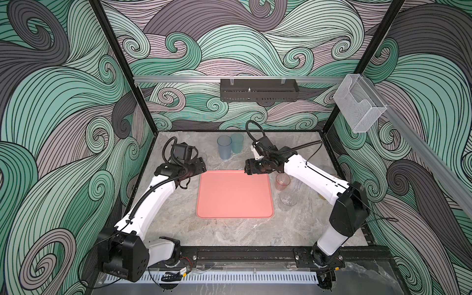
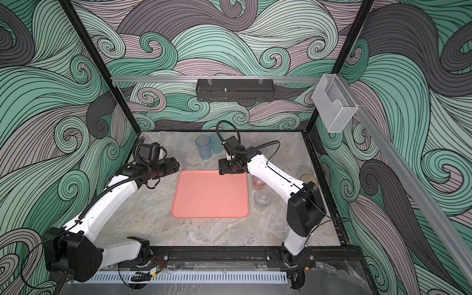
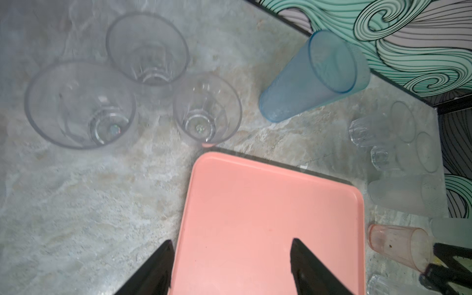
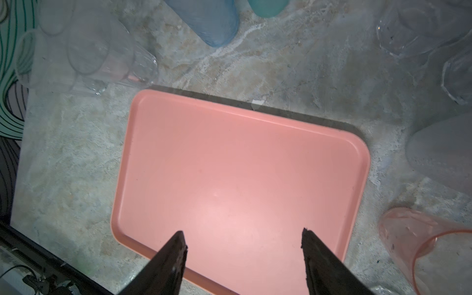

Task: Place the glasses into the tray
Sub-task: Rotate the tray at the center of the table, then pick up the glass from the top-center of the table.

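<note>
Marble table (image 1: 178, 229), wave-print walls. Pink tray (image 1: 235, 194) sits mid-table. Glasses stand on the table round it: blue-grey tumbler (image 1: 224, 147) & teal tumbler (image 1: 237, 143) behind, pink tumbler (image 1: 282, 181) & clear tumbler (image 1: 287, 200) just right. Left gripper (image 3: 229, 255) & right gripper (image 4: 242, 245): jaws apart, over tray's far corners.

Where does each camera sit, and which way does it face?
Top views: high above the near edge, looking down and forward over the whole table; left arm and right arm show.
Left wrist: on the left arm, looking down past the open left hand at a tray corner and three clear glasses.
Right wrist: on the right arm, looking down past the open right hand at most of the tray.
Shared: both wrist views show the tray and the blue tumbler.
</note>
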{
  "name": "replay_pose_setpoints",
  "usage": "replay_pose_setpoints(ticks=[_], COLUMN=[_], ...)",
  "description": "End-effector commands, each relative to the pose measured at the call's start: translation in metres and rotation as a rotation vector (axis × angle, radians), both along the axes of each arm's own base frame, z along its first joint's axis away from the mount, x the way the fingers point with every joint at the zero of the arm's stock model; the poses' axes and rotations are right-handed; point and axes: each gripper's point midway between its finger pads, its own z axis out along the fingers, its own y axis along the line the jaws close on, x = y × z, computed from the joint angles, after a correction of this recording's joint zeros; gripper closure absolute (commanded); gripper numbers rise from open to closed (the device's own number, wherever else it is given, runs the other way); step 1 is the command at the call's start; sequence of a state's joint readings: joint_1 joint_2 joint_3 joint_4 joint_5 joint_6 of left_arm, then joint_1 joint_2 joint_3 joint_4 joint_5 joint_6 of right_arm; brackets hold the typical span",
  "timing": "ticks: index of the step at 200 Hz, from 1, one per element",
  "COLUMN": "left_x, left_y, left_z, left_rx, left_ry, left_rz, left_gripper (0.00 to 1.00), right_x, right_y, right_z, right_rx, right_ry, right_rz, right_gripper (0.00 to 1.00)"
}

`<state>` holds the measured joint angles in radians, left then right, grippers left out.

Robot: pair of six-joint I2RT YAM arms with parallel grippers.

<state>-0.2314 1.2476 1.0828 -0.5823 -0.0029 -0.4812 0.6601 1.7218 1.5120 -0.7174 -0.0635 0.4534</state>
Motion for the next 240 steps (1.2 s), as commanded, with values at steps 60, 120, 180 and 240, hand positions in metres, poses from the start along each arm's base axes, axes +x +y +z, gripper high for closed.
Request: replay_pose_setpoints(ticks=[60,120,180,240], left_x=[0.104,0.173,0.207,0.221], left_y=[-0.057,-0.064,-0.064,-0.071], left_z=[0.023,-0.007,-0.035,-0.047], left_rx=[-0.064,0.001,0.047,0.131], left_ry=[-0.008,0.076,0.089,0.076], left_rz=[-0.225,-0.221,-0.188,-0.199], left_gripper=[0.25,0.35,0.44,0.52], right_x=[0.007,0.0,-0.002,-0.002], right_y=[0.014,0.007,0.006,0.001], right_z=[0.002,-0.006,-0.019,-0.028], right_rx=[0.058,0.038,0.019,-0.011], right_ry=[0.017,0.022,0.04,0.038], right_rz=[-0.008,-0.001,0.007,0.003], right_gripper=[0.29,0.29,0.3,0.3])
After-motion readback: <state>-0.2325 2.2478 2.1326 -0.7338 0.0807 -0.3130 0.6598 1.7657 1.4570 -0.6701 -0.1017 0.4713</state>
